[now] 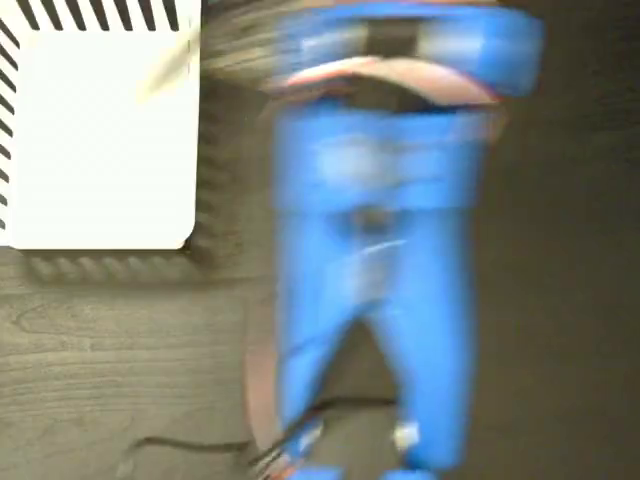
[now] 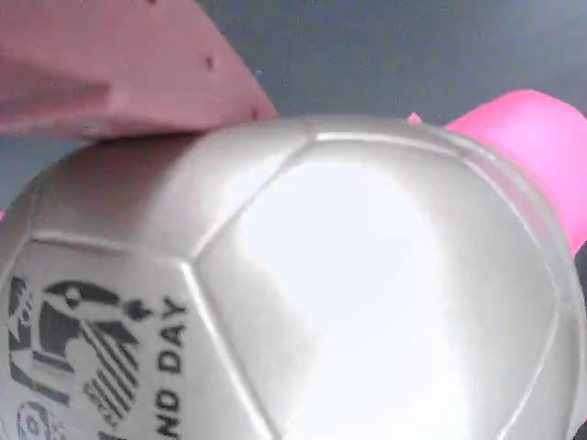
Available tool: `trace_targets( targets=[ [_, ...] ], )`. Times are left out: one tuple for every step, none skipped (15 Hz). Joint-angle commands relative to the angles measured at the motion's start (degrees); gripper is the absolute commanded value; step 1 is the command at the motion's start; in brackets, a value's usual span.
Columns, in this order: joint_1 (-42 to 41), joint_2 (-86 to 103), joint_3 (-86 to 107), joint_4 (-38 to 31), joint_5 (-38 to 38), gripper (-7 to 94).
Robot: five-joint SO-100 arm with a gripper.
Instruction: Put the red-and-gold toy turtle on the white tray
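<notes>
The domed, panelled surface of a silver football fills the wrist view, smooth and glossy with a pale metallic sheen. In the fixed view, the flat white tray (image 1: 100,140) at upper left looks smooth and matt, on a dark wood-grain table (image 1: 120,340).

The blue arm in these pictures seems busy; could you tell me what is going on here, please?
The blue arm is stretched over a dark wood table, motion-blurred in the fixed view. The wrist view is filled by a silver football: a shiny domed surface with a dark printed mark and a pink part at its right edge. The football lies very close under the gripper, but whether it is gripped cannot be told. The white tray lies at the upper left of the fixed view, with no turtle on it.
</notes>
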Motion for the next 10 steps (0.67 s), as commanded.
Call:
trace_targets(
  targets=[
    [-11.7,9.3,0.3,0.9,1.3,0],
    [-15.6,9.5,0.3,0.6,2.0,0],
    [-19.2,9.4,0.8,0.1,2.3,0],
    [-22.2,9.4,2.7,-2.1,3.3,0],
    [-24.3,9.5,5.8,-5.6,4.0,0],
    [-25.6,9.2,8.4,-8.5,4.5,0],
    [-26.5,7.4,9.9,-10.5,4.7,0],
    [-26.8,4.9,10.2,-12.1,5.1,0],
    [-26.8,1.6,10.0,-13.3,5.8,0],
    [-26.8,-1.2,9.6,-14.1,6.3,0]
  ],
)
